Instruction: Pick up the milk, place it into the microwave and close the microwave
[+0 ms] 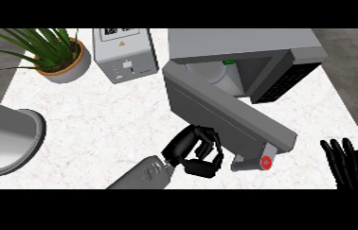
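Two black hands here: left hand [196, 151] has curled fingers against the grey boxy microwave's [245, 44] half-open door [224, 113]; white milk carton [213, 75] sits inside; right hand [341, 160] rests straight-fingered right of it.

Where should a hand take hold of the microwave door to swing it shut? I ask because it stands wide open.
Best near the microwave door's free end, by the handle with the red button, coming from its outer face, where the left hand is. That end lies farthest from the hinge, so it probably swings easiest.
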Action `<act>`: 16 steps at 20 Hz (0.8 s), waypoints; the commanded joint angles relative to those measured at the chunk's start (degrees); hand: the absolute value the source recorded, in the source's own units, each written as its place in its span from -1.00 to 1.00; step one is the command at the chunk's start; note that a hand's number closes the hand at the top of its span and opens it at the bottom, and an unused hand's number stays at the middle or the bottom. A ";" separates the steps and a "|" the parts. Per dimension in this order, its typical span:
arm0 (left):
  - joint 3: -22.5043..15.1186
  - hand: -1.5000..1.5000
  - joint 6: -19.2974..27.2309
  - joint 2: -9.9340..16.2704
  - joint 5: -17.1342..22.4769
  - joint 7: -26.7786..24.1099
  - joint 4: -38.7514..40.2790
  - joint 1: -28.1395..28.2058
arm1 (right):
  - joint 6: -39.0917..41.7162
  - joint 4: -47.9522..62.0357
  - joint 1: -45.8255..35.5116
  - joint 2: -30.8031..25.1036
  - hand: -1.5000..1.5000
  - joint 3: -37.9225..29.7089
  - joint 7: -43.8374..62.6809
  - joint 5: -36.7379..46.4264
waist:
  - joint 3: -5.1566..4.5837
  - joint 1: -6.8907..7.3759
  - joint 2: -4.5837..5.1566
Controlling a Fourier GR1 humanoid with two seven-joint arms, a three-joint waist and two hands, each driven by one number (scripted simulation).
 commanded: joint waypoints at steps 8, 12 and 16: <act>-6.73 1.00 12.24 -0.38 15.67 -4.11 -2.28 -6.29 | 4.00 -8.61 0.57 -3.59 -1.00 0.95 6.60 -4.91 | -0.12 -4.10 0.59; -4.71 1.00 18.06 -0.38 20.80 -3.94 -3.39 -9.05 | 3.51 -9.45 -1.15 -4.81 -1.00 0.55 8.67 -4.42 | -0.16 -4.85 1.03; -4.14 1.00 23.08 -0.39 24.04 -3.91 -0.95 -11.69 | 4.29 -11.03 -2.13 -7.14 -1.00 -2.01 9.30 -6.05 | -0.07 -6.19 1.20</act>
